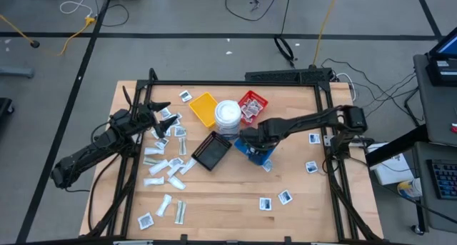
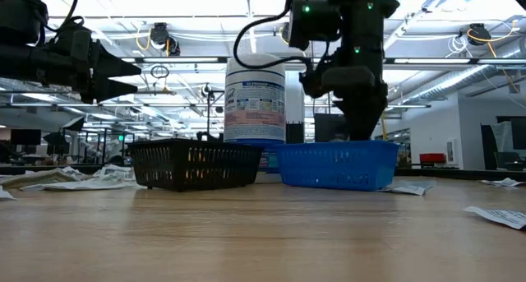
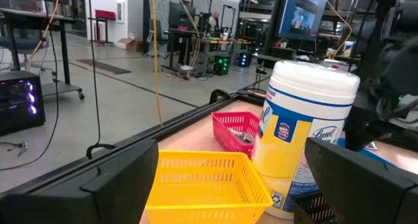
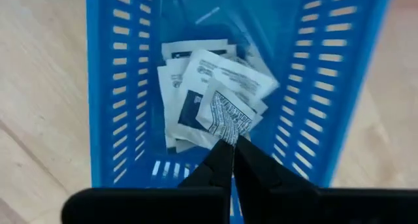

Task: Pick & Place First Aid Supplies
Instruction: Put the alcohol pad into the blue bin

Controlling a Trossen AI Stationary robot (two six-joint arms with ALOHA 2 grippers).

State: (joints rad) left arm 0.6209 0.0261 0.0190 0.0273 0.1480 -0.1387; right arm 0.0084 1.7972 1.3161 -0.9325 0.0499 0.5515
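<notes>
My right gripper [image 4: 232, 145] points down over the blue tray [image 1: 258, 156], shut on a small white packet with dark print [image 4: 225, 116]. Several more white packets [image 4: 196, 87] lie flat on the tray's floor under it. In the low view the right gripper [image 2: 362, 130] reaches the blue tray's rim [image 2: 337, 150]. Other first aid packets lie loose on the table at the left [image 1: 164, 166] and at the right [image 1: 275, 200]. My left gripper [image 1: 163, 111] hovers level and open above the left packets, holding nothing; its wrist view [image 3: 241, 185] looks toward the yellow tray. My right gripper pinches the packet by one edge [image 4: 228, 134] between its two fingertips. The fingers come from above, pointing down. The packet hangs below them over the pile in the blue tray; whether its lower end touches the pile I cannot tell.
A black tray [image 1: 212, 151] sits just left of the blue one. A white tub with a lid [image 1: 228, 115] stands behind them, between the yellow tray [image 1: 203, 108] and the red tray [image 1: 252, 106]. Dark rails [image 1: 325, 131] frame the table.
</notes>
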